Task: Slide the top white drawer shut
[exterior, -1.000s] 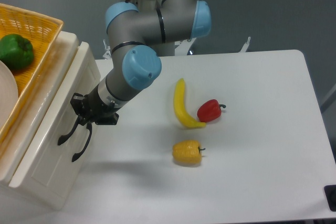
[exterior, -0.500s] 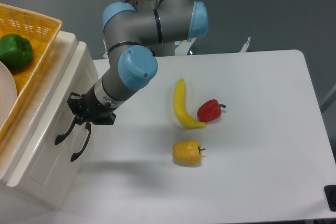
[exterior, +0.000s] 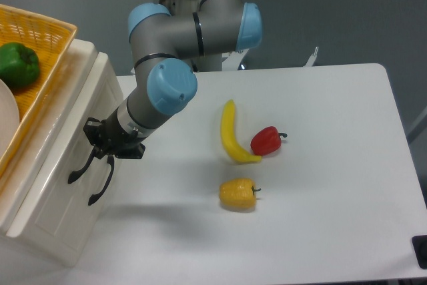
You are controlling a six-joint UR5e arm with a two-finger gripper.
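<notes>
The top white drawer (exterior: 57,195) is a glossy cream-white box at the left edge of the table, its flat front panel facing right. A curved black handle (exterior: 78,171) stands out from that panel. My gripper (exterior: 101,155) reaches down from the upper right and meets the handle at its top bend, its fingers closed around it; black on black blurs the exact contact. The drawer's front stands slightly proud of the cabinet body beneath it.
A yellow wicker basket (exterior: 50,35) sits on top of the drawer unit, holding a green pepper (exterior: 17,65) and a white plate (exterior: 5,108). On the table lie a banana (exterior: 230,131), a red pepper (exterior: 266,140) and a yellow pepper (exterior: 237,193).
The gripper, the handle and the drawer front have shifted a little to the left together. The basket on top moved left with them. The fruit has not moved.
</notes>
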